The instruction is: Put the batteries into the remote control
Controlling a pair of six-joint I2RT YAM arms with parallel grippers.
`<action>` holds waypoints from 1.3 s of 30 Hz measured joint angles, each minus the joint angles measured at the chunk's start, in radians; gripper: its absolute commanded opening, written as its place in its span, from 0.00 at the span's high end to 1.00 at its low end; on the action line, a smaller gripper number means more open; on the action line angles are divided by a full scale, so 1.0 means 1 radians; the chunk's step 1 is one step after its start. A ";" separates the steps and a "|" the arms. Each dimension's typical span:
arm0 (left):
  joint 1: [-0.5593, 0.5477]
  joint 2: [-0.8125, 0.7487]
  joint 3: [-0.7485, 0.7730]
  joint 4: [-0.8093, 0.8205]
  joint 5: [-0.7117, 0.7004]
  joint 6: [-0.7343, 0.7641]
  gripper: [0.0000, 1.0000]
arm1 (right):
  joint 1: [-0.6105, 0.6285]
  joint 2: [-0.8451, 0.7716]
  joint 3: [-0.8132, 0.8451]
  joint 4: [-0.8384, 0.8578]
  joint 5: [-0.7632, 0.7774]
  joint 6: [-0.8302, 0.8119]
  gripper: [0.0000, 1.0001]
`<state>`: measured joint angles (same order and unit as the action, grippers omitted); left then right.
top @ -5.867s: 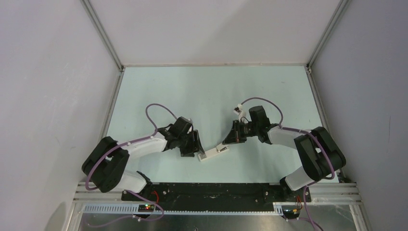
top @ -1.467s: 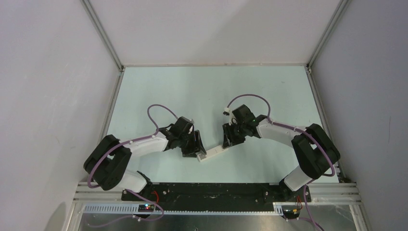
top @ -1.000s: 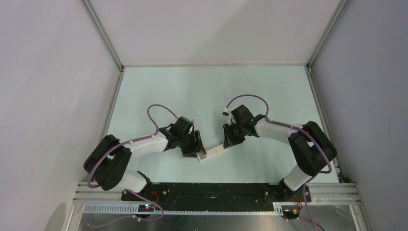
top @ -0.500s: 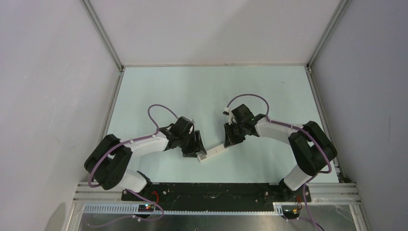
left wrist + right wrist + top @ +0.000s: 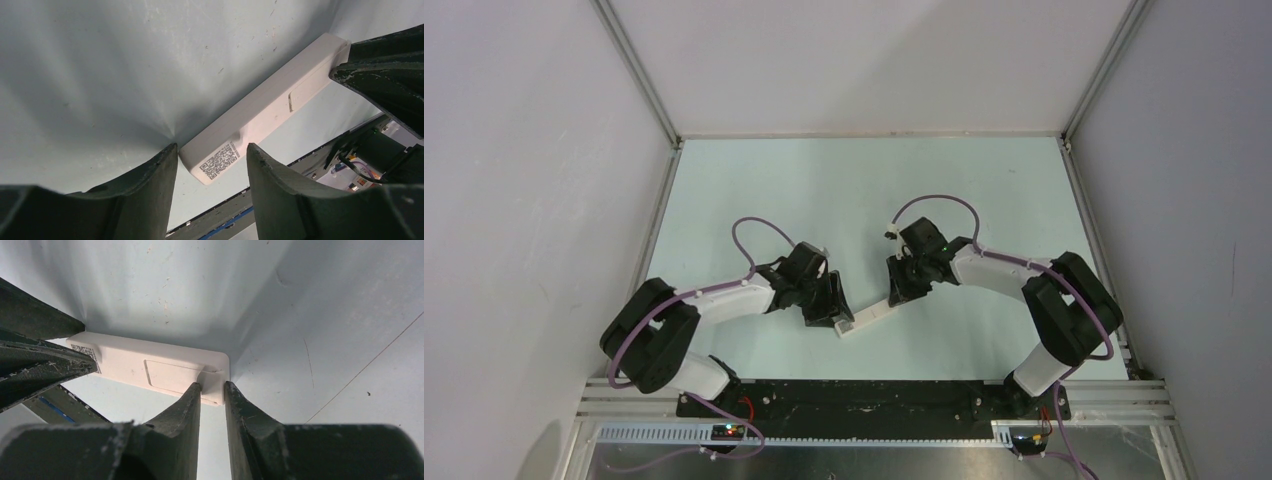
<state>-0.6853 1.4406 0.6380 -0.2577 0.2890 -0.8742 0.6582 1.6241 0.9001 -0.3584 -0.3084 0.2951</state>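
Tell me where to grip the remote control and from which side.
Likely the QR-label end of the remote control, from above, one finger on each long edge. It lies flat, back up, with straight parallel sides that fit between the fingers of the left gripper, and that leaves the battery cover free.

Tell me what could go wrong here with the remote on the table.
The battery cover is back on; the right tool, tips narrowly parted, sits at its latch end and could slip off without pressing it shut. The left tool seems to grip only the label end of the remote control, so a push may pivot it.
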 measured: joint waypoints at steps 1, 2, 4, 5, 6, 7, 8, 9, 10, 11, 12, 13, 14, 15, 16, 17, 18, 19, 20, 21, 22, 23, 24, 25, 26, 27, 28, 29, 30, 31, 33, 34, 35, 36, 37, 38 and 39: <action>0.000 0.000 0.000 0.000 0.000 0.000 0.42 | 0.004 0.000 0.002 -0.003 0.009 0.005 0.73; 0.000 0.001 0.000 0.000 0.000 -0.001 0.42 | 0.009 0.000 0.004 -0.005 0.017 0.008 0.73; 0.000 0.002 0.000 0.001 0.002 -0.001 0.42 | 0.017 -0.001 0.007 -0.010 0.034 0.019 0.72; 0.000 0.002 0.000 0.001 0.002 -0.001 0.42 | 0.021 -0.002 0.008 -0.011 0.043 0.026 0.72; 0.000 0.002 0.000 0.001 0.002 -0.001 0.42 | 0.025 -0.002 0.009 -0.012 0.050 0.030 0.72; 0.000 0.002 0.000 0.001 0.002 -0.001 0.42 | 0.029 -0.002 0.010 -0.013 0.056 0.035 0.72; 0.000 0.002 0.000 0.001 0.002 -0.001 0.42 | 0.032 -0.003 0.011 -0.014 0.064 0.039 0.72; 0.000 0.003 0.000 0.002 0.003 -0.001 0.42 | 0.037 -0.005 0.011 -0.016 0.073 0.045 0.72; 0.000 0.003 0.000 0.002 0.003 -0.002 0.42 | 0.041 -0.006 0.011 -0.017 0.082 0.049 0.72; 0.000 0.003 0.000 0.002 0.003 -0.002 0.42 | 0.044 -0.007 0.011 -0.018 0.090 0.053 0.72; 0.000 0.003 0.000 0.002 0.003 -0.002 0.42 | 0.048 -0.008 0.012 -0.019 0.099 0.060 0.72; 0.000 0.003 0.000 0.002 0.003 -0.006 0.42 | 0.050 -0.008 0.013 -0.020 0.104 0.064 0.72; 0.000 0.003 0.000 0.002 0.003 -0.008 0.41 | 0.053 -0.009 0.014 -0.022 0.111 0.070 0.72; 0.000 0.003 0.000 0.002 0.003 -0.009 0.41 | 0.055 -0.009 0.014 -0.023 0.116 0.073 0.72; -0.001 0.003 0.000 0.002 0.002 -0.011 0.40 | 0.056 -0.009 0.015 -0.024 0.121 0.076 0.72; -0.001 0.003 0.000 0.003 0.001 -0.016 0.40 | 0.058 -0.009 0.016 -0.026 0.125 0.080 0.72; -0.002 0.001 0.000 0.003 -0.001 -0.018 0.39 | 0.059 -0.009 0.016 -0.026 0.129 0.085 0.72; -0.002 -0.002 -0.002 0.003 -0.002 -0.019 0.39 | 0.061 -0.010 0.016 -0.027 0.133 0.090 0.72; -0.004 -0.006 -0.005 0.003 -0.007 -0.026 0.39 | 0.061 -0.010 0.016 -0.028 0.137 0.093 0.72; -0.005 -0.012 -0.009 0.002 -0.011 -0.027 0.39 | 0.062 -0.011 0.016 -0.029 0.141 0.097 0.72; -0.006 -0.019 -0.014 0.001 -0.016 -0.033 0.39 | 0.063 -0.011 0.016 -0.029 0.144 0.098 0.73; -0.006 -0.025 -0.018 0.000 -0.020 -0.036 0.39 | 0.064 -0.011 0.016 -0.029 0.147 0.101 0.73; -0.006 -0.032 -0.023 -0.004 -0.024 -0.043 0.39 | 0.066 -0.012 0.016 -0.029 0.149 0.104 0.73; -0.007 -0.037 -0.026 -0.008 -0.026 -0.045 0.39 | 0.068 -0.013 0.016 -0.029 0.152 0.106 0.73; -0.008 -0.042 -0.029 -0.011 -0.031 -0.053 0.40 | 0.069 -0.013 0.016 -0.029 0.156 0.110 0.73; -0.010 -0.046 -0.031 -0.014 -0.034 -0.056 0.40 | 0.070 -0.014 0.016 -0.029 0.159 0.115 0.73; -0.015 -0.050 -0.033 -0.018 -0.043 -0.063 0.40 | 0.071 -0.014 0.016 -0.029 0.162 0.119 0.73; -0.021 -0.054 -0.034 -0.022 -0.050 -0.069 0.41 | 0.072 -0.014 0.016 -0.029 0.164 0.122 0.73; -0.028 -0.056 -0.034 -0.026 -0.056 -0.076 0.42 | 0.074 -0.015 0.015 -0.027 0.167 0.124 0.73; -0.034 -0.058 -0.034 -0.030 -0.061 -0.081 0.45 | 0.074 -0.016 0.013 -0.026 0.169 0.127 0.73; -0.047 -0.059 -0.034 -0.040 -0.071 -0.096 0.48 | 0.074 -0.020 0.008 -0.021 0.171 0.134 0.73; -0.053 -0.059 -0.034 -0.046 -0.077 -0.103 0.49 | 0.074 -0.022 0.004 -0.017 0.171 0.137 0.73; -0.061 -0.059 -0.034 -0.050 -0.078 -0.107 0.50 | 0.074 -0.024 0.001 -0.013 0.173 0.140 0.73; -0.065 -0.059 -0.034 -0.053 -0.080 -0.113 0.51 | 0.074 -0.027 -0.003 -0.008 0.174 0.142 0.73; -0.068 -0.059 -0.034 -0.058 -0.083 -0.118 0.51 | 0.075 -0.029 -0.006 -0.005 0.176 0.146 0.74; -0.069 -0.059 -0.034 -0.061 -0.085 -0.122 0.52 | 0.076 -0.030 -0.008 -0.002 0.177 0.147 0.74; -0.070 -0.059 -0.034 -0.062 -0.085 -0.125 0.53 | 0.076 -0.032 -0.011 0.001 0.179 0.150 0.73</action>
<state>-0.7551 1.3815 0.6037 -0.3195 0.2039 -0.9989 0.7345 1.5921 0.8894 -0.3576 -0.1295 0.4446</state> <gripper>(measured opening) 0.493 0.268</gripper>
